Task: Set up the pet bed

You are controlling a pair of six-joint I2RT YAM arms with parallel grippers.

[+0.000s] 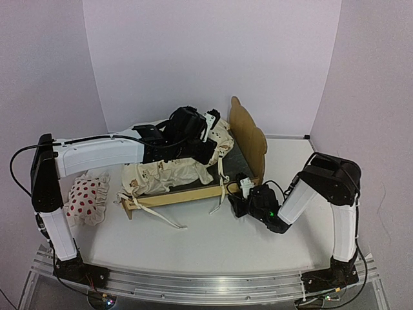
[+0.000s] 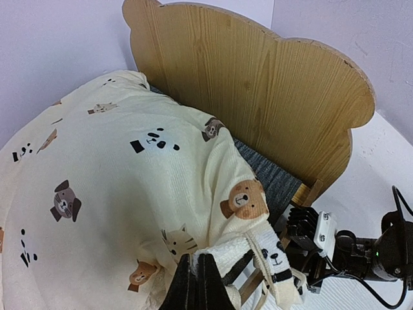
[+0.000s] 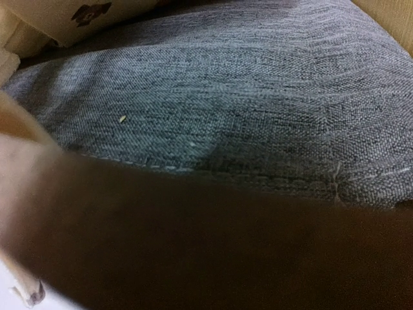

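The pet bed (image 1: 248, 132) stands mid-table, a plywood frame with its bear-ear headboard (image 2: 258, 84) at the right end and a dark grey fabric base (image 3: 226, 97). The cream cushion (image 1: 171, 171) printed with animal faces lies bunched over it. My left gripper (image 2: 197, 274) is above the bed (image 1: 211, 150), shut on the cushion's ruffled edge (image 2: 226, 255). My right gripper (image 1: 234, 197) is low at the bed's front right corner, against the side rail (image 3: 193, 239). That blurred rail fills the lower half of the right wrist view and hides the fingers.
A small white pillow with red spots (image 1: 87, 197) lies on the table left of the bed. Cream tie straps (image 1: 161, 218) trail from the cushion onto the table in front of the bed. Purple walls close in the back and sides.
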